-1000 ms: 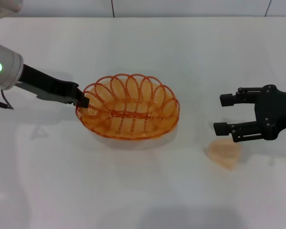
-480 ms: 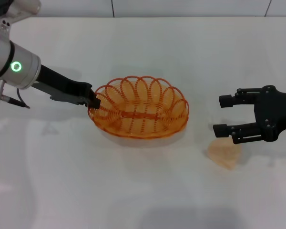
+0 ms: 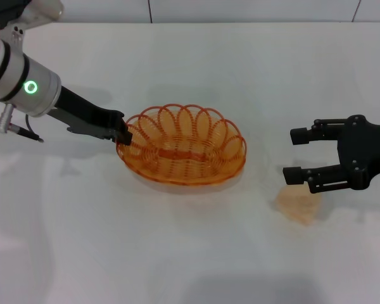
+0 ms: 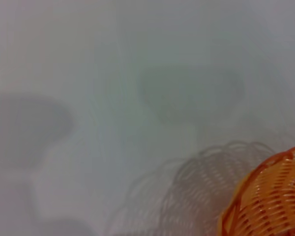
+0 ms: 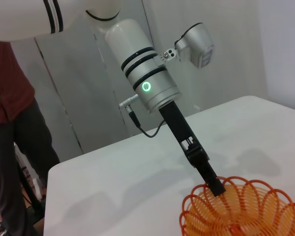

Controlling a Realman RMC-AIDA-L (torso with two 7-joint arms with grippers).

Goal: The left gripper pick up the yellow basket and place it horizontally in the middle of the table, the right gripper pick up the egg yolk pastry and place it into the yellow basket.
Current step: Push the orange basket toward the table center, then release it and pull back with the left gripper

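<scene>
Lying long axis left-right mid-table (image 3: 177, 253): yellow basket (image 3: 182, 152), left hand (image 3: 122, 135) pinching rim; right hand (image 3: 296, 154) spread

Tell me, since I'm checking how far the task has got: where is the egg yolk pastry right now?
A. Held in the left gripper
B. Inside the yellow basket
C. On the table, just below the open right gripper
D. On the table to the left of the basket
C: in the head view the egg yolk pastry lies on the table just under the open right gripper, well apart from the yellow basket, whose rim the left gripper holds.
</scene>
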